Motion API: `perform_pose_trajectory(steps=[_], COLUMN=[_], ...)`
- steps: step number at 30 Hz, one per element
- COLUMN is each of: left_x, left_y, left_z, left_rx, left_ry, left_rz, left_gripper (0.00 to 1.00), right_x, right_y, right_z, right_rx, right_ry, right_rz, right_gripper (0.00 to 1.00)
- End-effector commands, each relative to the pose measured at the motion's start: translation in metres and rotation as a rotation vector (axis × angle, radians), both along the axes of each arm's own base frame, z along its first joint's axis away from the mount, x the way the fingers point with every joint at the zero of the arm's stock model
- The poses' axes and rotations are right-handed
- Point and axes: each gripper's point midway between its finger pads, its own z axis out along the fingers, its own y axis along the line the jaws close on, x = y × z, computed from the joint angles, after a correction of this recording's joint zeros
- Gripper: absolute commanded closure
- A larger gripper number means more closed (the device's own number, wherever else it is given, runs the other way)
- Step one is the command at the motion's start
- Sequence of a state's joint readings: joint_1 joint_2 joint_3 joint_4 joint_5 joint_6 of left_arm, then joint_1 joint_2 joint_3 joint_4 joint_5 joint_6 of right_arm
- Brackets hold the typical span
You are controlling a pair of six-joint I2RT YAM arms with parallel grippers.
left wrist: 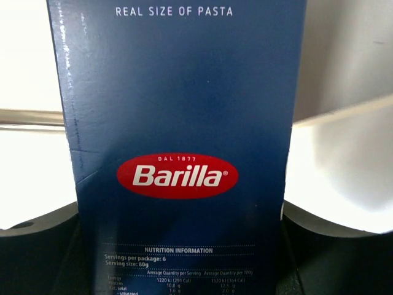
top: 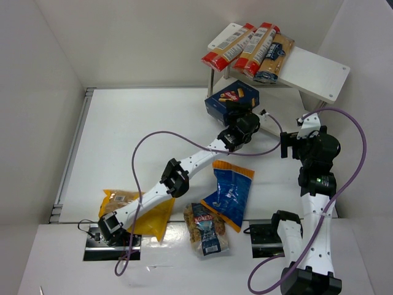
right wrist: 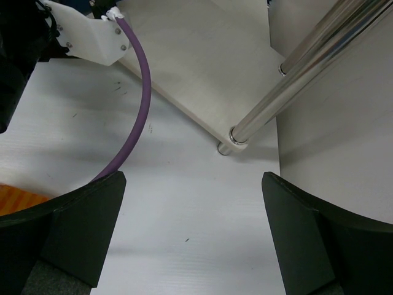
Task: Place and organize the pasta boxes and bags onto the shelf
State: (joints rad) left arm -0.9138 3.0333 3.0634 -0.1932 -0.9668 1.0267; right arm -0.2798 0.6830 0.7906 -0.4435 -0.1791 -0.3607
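My left gripper (top: 236, 120) is shut on the dark blue pasta box (top: 231, 98) and holds it at the shelf's front left corner, below the top board. The box fills the left wrist view (left wrist: 178, 123), red oval logo facing the camera, between my fingers (left wrist: 37, 246). The white shelf (top: 314, 72) stands at the far right. My right gripper (top: 287, 145) is open and empty over the table by a shelf leg (right wrist: 288, 86). The yellow bag (top: 156, 216), the blue bag with an orange top (top: 230, 192) and the small clear bag (top: 206, 230) lie near the arm bases.
Three long spaghetti packs (top: 249, 46) lie on the shelf's top board. The lower board (right wrist: 202, 61) is in front of my right gripper (right wrist: 193, 233). A purple cable (right wrist: 135, 110) hangs across its left side. White walls close in the table.
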Motion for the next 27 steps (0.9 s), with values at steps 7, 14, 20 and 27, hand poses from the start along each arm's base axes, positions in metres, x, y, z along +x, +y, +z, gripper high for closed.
perform_pose_trajectory(steps=[7,14,20,27], left_x=[0.015,0.017,0.018,0.020], left_y=[0.040,0.035,0.031,0.024], left_z=[0.090,0.092,0.096,0.096], left_rx=[-0.106,-0.105,-0.120,-0.122], left_ry=[-0.296,-0.301,-0.318,-0.336], left_rz=[0.121,0.091,0.065,0.026], left_gripper=[0.81,0.64,0.40,0.08], right_x=[0.001,0.001,0.002,0.002], right_y=[-0.001,-0.001,0.001,0.001], right_z=[-0.001,-0.001,-0.001,-0.001], right_rx=[0.001,0.001,0.004,0.004], right_ry=[0.013,0.013,0.012,0.012], right_rz=[0.006,0.006,0.014,0.014], right_gripper=[0.00,0.00,0.00,0.00])
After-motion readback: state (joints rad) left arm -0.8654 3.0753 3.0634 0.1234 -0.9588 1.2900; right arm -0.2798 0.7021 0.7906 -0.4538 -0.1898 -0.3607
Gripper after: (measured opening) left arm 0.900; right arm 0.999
